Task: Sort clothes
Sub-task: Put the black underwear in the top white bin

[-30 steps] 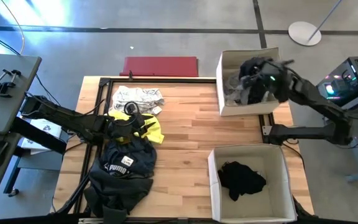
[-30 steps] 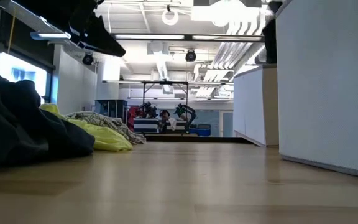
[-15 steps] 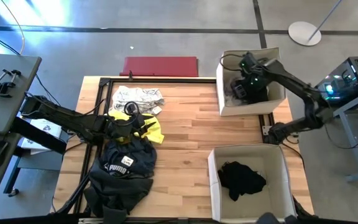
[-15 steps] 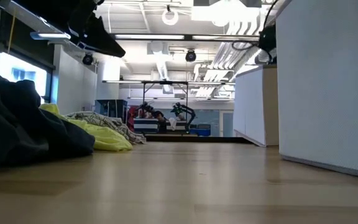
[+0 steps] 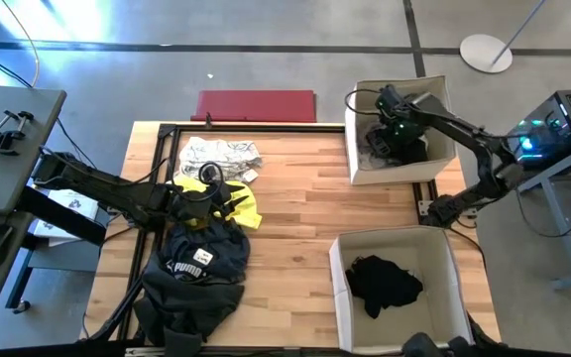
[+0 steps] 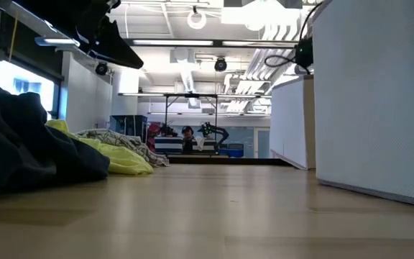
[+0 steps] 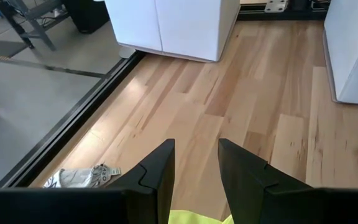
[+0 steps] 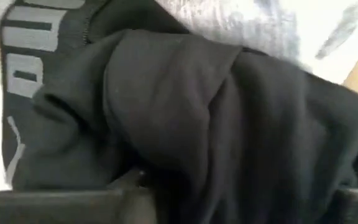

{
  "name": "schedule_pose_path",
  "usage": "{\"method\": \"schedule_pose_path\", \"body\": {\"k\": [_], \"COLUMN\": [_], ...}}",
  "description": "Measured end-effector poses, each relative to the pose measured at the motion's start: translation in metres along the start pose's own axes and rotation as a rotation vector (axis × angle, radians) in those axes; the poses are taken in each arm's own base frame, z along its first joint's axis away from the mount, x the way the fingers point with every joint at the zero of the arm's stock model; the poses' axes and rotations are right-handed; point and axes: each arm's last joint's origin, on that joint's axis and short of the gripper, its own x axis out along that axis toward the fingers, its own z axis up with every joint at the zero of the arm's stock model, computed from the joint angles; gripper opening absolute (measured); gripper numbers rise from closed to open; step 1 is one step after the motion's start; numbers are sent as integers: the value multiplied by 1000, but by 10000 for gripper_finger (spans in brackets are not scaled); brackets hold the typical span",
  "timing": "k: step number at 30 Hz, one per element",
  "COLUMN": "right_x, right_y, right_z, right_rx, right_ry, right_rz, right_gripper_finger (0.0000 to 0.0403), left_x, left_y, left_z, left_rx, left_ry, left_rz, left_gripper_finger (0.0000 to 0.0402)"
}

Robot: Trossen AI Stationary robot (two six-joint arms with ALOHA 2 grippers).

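On the table's left lie a patterned grey-white garment, a neon yellow one, a navy one with a white Puma logo and a dark grey one. My left gripper hovers open just above the yellow garment's edge, with bare table between its fingers. My right gripper points down inside the far white box. A black garment with grey lettering fills the right wrist view. Grey and white clothes lie beside it in the box.
The near white box holds a black garment. A flat red mat lies beyond the table's far edge. In the low view, the clothes pile sits at left and a white box wall at right, with bare wood between.
My right gripper has gone down into the far white box and a little toward the table's near edge, tipping from slanted to pointing steeply down. The black garment that hung at it above the box now lies inside the box.
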Motion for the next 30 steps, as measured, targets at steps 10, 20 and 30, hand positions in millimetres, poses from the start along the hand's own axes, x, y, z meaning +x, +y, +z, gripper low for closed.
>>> {"method": "schedule_pose_path", "body": {"k": [10, 20, 30], "right_x": [-64, -76, 9], "right_y": [-17, -8, 10], "right_z": [-31, -32, -21], "right_rx": [152, 193, 179], "right_ry": [-351, -512, -191], "right_rz": [19, 199, 81], "right_gripper_finger": [156, 156, 155], "left_x": [0, 0, 0], "left_y": [0, 0, 0], "left_z": [1, 1, 1], "left_rx": [-8, -8, -4], "left_ry": [-10, -11, -7], "left_rz": [-1, 0, 1], "left_gripper_finger": [111, 111, 111]}}
